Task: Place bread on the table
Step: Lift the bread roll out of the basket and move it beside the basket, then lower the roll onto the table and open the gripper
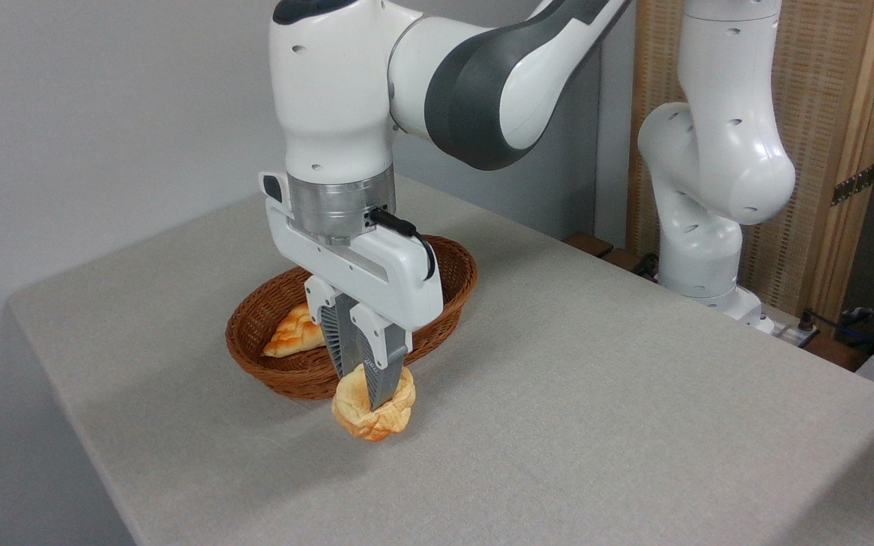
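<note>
**Entry: bun held over the cloth, just outside the basket**

Claw (365,390): I have it pointing straight down, fingers closed narrow on the bun (375,413), pinching it through the middle so it bulges on either side.

Bun: pale golden, orange-brown beneath. I see it in front of the basket's (452,262) near rim, over the table (596,394). Whether its underside touches the cloth or hangs just above it, I cannot tell from this single view; I judge it slightly clear.

Basket: oval brown wicker, on the table behind the claw. One longer braided loaf (293,334) lies inside, partly hidden by the fingers.

Table: grey-beige woven cloth, bare around the bun.

Arm base (699,250): at the far right edge of the table, well apart from the work.

Risks, as I judge them:
- Opening while the bun hangs above the cloth: it is round and may roll, perhaps back against the basket.
- Pressing down too far: the soft bun would squash, or the fingertips would drag the cloth.
- The bun sticking to one finger on release, since the grip sits deep, and lifting away with it.
- The claw body catching the basket rim on withdrawal, as the two stand close.

Writing and brands: none readable anywhere in view.
</note>
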